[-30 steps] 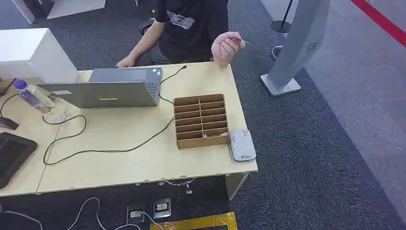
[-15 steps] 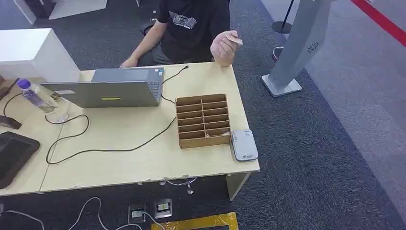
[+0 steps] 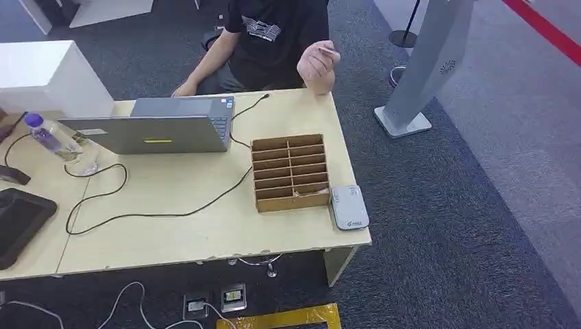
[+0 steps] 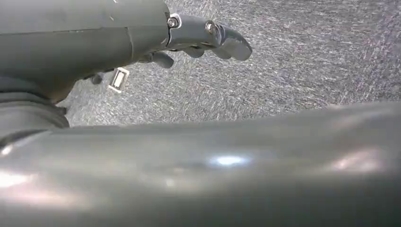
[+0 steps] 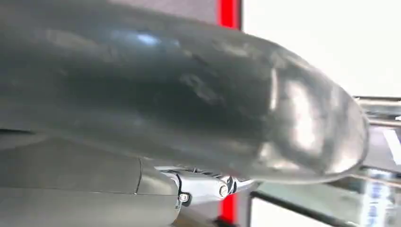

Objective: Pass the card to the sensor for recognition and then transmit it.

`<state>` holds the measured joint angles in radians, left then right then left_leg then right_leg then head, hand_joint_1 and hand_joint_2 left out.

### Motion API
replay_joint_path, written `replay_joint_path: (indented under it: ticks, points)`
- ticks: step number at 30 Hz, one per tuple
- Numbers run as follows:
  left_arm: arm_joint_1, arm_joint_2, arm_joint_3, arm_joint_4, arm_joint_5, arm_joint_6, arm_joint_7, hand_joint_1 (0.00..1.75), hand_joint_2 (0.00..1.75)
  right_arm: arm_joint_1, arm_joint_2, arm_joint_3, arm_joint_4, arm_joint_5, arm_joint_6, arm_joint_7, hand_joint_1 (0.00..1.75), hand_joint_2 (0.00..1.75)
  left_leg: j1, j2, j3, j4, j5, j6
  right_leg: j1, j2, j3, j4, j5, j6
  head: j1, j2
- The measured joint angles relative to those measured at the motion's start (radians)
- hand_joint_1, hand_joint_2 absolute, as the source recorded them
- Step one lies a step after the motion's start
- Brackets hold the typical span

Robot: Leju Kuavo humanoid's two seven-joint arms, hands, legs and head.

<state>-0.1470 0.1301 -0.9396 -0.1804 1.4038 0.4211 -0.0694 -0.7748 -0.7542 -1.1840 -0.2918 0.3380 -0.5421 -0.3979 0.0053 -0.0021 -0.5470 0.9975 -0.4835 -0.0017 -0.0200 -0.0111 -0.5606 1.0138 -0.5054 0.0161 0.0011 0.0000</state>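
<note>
Beyond the far edge of the table sits a person in a black shirt, whose raised hand holds a small pale card. The sensor, a flat grey reader, lies at the table's front right corner, against a wooden box of slots. My left hand hangs over grey carpet, its fingers apart and holding nothing. Of my right hand a thumb joint shows under a dark curved part; its fingers are hidden.
A grey laptop with a black cable stands at the table's back. A water bottle and a black tablet are at the left. A tall grey kiosk stands on the carpet to the right.
The person's hand with the card has drifted slightly left and turned the card. The head view shifted a little a second ago. Nothing on the table has moved.
</note>
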Motion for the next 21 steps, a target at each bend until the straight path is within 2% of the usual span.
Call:
replay_joint_path:
  ticks: [3, 8, 12, 17, 21]
  points:
    - [0.000, -0.002, 0.007, 0.000, 0.020, -0.002, 0.000, 0.00, 0.00, -0.074, -0.028, 0.095, -0.003, -0.022, 0.024, -0.012, 0.00, 0.00, 0.000, 0.000, -0.002, 0.000, 0.000, 0.000, 0.000, 0.000, 0.000, 0.000, 0.000, 0.000, 0.000, 0.000]
    - [-0.005, 0.002, 0.053, 0.000, 0.137, 0.002, 0.030, 0.00, 0.00, -0.196, -0.033, 0.260, -0.023, -0.070, 0.082, -0.005, 0.00, 0.00, 0.000, 0.000, 0.000, 0.000, 0.000, 0.000, 0.000, 0.000, 0.000, 0.000, 0.000, 0.000, 0.000, 0.000]
    - [-0.005, 0.010, 0.077, 0.000, 0.145, 0.003, 0.042, 0.00, 0.00, -0.260, -0.032, 0.394, -0.043, -0.100, 0.096, 0.007, 0.00, 0.00, 0.001, -0.002, 0.000, 0.000, 0.001, 0.001, 0.001, -0.003, 0.000, 0.000, 0.000, 0.000, 0.000, 0.000]
    - [-0.005, 0.011, 0.104, 0.000, 0.137, 0.002, 0.047, 0.00, 0.00, -0.292, -0.031, 0.514, -0.060, -0.142, 0.116, 0.002, 0.00, 0.00, 0.001, -0.003, -0.002, 0.000, 0.001, 0.001, 0.001, -0.004, 0.000, 0.000, 0.000, 0.000, 0.000, 0.000]
    - [-0.006, 0.016, 0.111, 0.000, 0.110, -0.011, 0.058, 0.00, 0.00, -0.322, -0.016, 0.654, -0.097, -0.185, 0.147, 0.022, 0.00, 0.00, 0.001, -0.003, -0.002, 0.000, 0.001, 0.001, 0.001, -0.004, 0.000, 0.000, 0.000, 0.000, 0.000, 0.000]
